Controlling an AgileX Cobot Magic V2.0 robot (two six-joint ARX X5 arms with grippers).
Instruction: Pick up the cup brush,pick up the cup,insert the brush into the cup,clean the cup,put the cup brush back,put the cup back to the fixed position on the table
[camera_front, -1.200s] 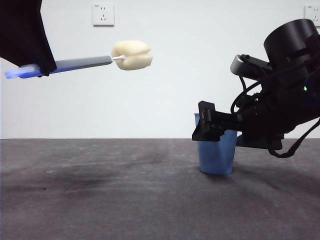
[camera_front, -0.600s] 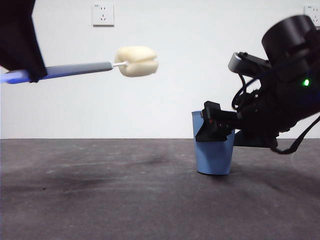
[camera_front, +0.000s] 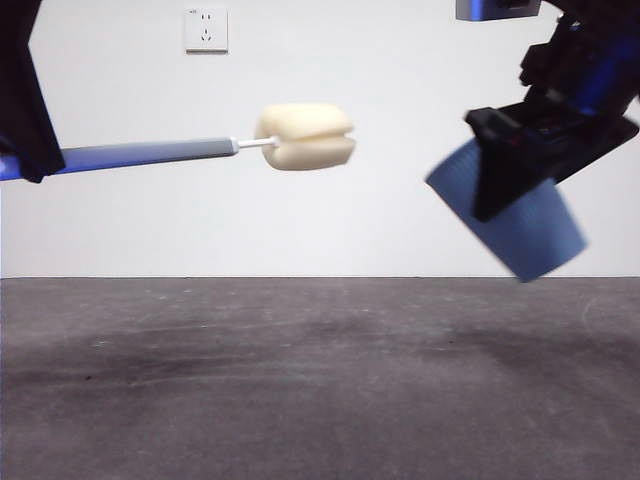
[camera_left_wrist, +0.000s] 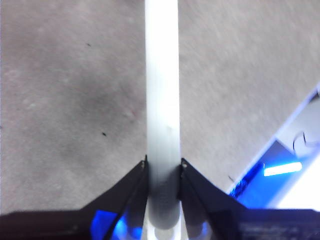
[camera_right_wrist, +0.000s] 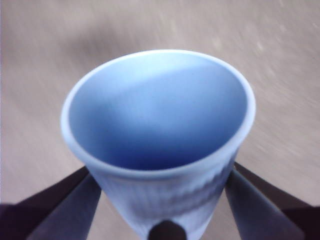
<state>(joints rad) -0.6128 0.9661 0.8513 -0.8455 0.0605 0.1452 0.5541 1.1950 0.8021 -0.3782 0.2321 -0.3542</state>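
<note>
Even, bright room light washes the front view. The cup (camera_front: 520, 225) there smears with motion blur. Glare bleaches the cup brush (camera_left_wrist: 162, 100) handle to white in the left wrist view; the table (camera_right_wrist: 280, 60) streaks, unfocused, in the right wrist view.

Looks like a lab/test bench: bare white wall (camera_front: 400, 200), wall socket (camera_front: 206, 29) at 11 o'clock, dark grey scuffed table (camera_front: 300, 380). No household furnishings visible.
</note>
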